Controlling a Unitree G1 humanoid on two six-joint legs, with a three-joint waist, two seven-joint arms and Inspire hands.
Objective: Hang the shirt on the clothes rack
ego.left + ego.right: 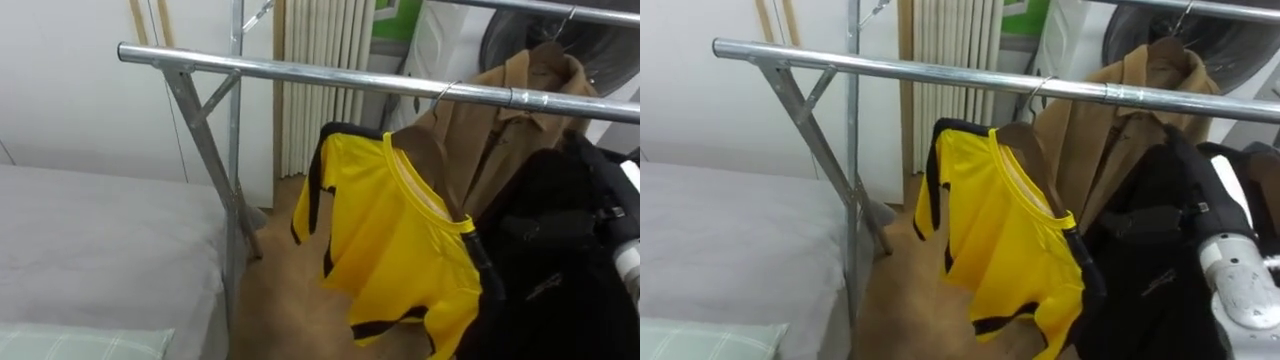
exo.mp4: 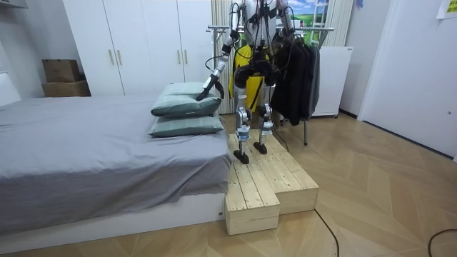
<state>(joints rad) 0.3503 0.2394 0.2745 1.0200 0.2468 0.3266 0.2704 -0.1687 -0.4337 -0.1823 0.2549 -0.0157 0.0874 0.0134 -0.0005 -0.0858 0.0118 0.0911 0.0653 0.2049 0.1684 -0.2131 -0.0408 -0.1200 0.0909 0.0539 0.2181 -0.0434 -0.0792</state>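
A yellow shirt with black trim (image 1: 390,230) hangs tilted on a wooden hanger (image 1: 425,160) whose hook sits over the steel clothes rail (image 1: 350,78). My right arm comes in from the lower right, its white wrist (image 1: 1240,290) close to the shirt's lower shoulder. The dark right hand (image 1: 1145,225) lies against that end of the hanger, and its grip is hard to make out. In the room view I stand on a wooden platform (image 2: 264,178) facing the rack. My left hand (image 2: 207,89) hangs out to the side above the pillows, fingers straight.
A brown coat (image 1: 510,110) and dark clothes (image 2: 296,78) hang further right on the rail. The rack's slanted leg (image 1: 205,140) stands beside the grey bed (image 1: 90,240). Two green pillows (image 2: 186,107) lie stacked at the bed's end. A white pleated curtain or folding door is behind the rack.
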